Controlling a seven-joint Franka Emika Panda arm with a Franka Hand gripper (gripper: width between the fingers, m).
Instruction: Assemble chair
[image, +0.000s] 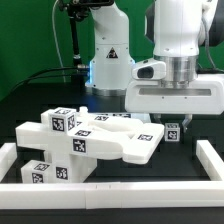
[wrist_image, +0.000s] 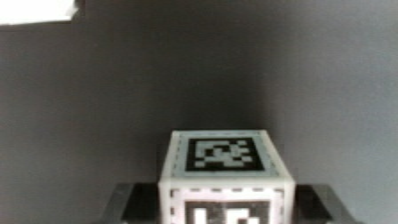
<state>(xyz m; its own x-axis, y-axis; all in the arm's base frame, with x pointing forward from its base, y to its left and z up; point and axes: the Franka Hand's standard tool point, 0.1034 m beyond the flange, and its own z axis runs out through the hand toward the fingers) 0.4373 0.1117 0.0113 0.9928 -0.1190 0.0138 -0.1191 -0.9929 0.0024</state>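
Exterior view, left to right. White border rail (image: 10, 165) at the exterior view's left edge of the black table (image: 30, 105). Beside it, a cluster of white chair parts: a tagged block (image: 45, 172) low in front, a small tagged cube (image: 62, 122) resting on a broad flat slab (image: 110, 140) that carries several black-and-white markers. Just to the slab's right, a small tagged cube (image: 173, 131) stands on the table beneath the gripper (image: 173, 127), whose white body hangs above it. A second border rail (image: 212, 160) closes the exterior view's right.

Wrist view. The small tagged cube (wrist_image: 226, 168) sits between the dark fingers (wrist_image: 128, 203), one on each side, close against its faces; whether they press it firmly cannot be told.
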